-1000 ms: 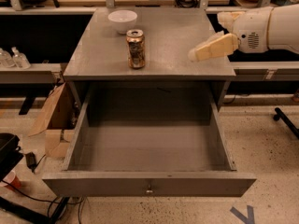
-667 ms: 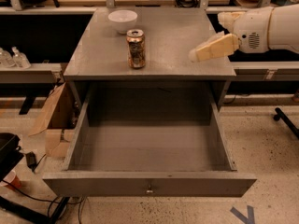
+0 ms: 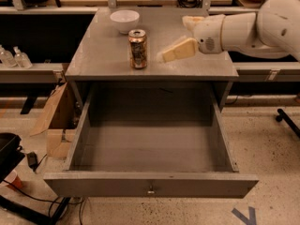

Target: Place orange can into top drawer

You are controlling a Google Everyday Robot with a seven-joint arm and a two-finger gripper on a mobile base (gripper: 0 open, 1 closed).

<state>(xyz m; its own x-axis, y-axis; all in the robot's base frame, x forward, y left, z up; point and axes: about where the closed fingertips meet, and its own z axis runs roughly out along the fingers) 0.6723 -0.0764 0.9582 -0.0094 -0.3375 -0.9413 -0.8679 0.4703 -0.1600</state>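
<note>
The white arm reaches in from the right edge of the view and lies nearly level above the grey surface, its rounded wrist pointing left. At its tip the end effector is spread and grasps nothing: one pale beige finger slants down to the left, while the other sits higher and further back.

The orange can stands upright on the surface near the front edge, just to the left of the lower finger and apart from it. It is a small cylinder with a mottled orange-brown and gold side and a silvery top. Behind it, further back on the surface, sits a round white bowl.

Below the surface the top drawer is pulled wide open. It is a deep, box-shaped tray of dull grey metal with a flat front panel and a small knob at the middle. Brown cardboard leans by the cabinet's left side.
</note>
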